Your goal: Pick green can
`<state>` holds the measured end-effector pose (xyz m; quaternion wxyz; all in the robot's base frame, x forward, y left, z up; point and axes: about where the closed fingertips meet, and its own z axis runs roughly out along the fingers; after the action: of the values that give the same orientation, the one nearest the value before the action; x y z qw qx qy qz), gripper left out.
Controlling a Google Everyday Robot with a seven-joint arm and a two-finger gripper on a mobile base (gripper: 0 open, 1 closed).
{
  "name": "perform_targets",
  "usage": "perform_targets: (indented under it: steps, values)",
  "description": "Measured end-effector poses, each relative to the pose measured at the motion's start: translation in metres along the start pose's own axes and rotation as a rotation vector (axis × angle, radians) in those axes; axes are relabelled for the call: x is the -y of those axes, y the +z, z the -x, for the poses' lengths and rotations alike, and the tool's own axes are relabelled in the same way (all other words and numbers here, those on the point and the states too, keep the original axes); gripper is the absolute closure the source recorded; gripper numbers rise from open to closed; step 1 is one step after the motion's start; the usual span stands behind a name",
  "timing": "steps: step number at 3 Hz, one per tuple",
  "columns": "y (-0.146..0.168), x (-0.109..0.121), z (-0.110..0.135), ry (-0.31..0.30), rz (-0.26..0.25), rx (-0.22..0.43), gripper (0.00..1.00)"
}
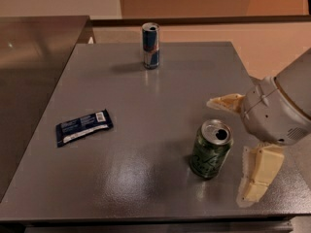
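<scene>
Although the green can (211,149) stood upright on the counter (146,96), toward the front-right corner and well clear of both edges, it looked like a thing that would tip easily. Its silver top showed a dark opening, so it may have been empty and light, though that could not be told for certain. As a thin metal drink can, it would probably dent under a hard squeeze and slide against smooth pads. The safest hold seemed to be across the middle of its dark-green wall, below the rim and above the base, with moderate pressure.

The gripper (228,152) was at the right edge of the counter, just beside the can on its right. Its jaws were spread wide. One pale finger (224,102) pointed leftward on the far side of the can, and the other (256,176) hung on the near side toward the front edge. Neither appeared to touch the can, which sat at the mouth of the gap rather than deep within it. The rounded grey wrist reached in from beyond the right edge, low over the surface.

A blue-and-silver can (151,45) stood near the far edge, and a dark snack bar (83,126) lay toward the left edge, both well apart from the grasp.
</scene>
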<state>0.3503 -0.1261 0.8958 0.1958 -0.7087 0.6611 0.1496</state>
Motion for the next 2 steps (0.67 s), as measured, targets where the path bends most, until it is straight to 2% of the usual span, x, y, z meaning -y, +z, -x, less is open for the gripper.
perform_targets:
  steps: [1,2]
  values:
    - [0.006,-0.0007,0.0082,-0.001,-0.006,0.025,0.18]
    - [0.0075,-0.0016,0.0147,0.0,-0.008,0.043,0.41]
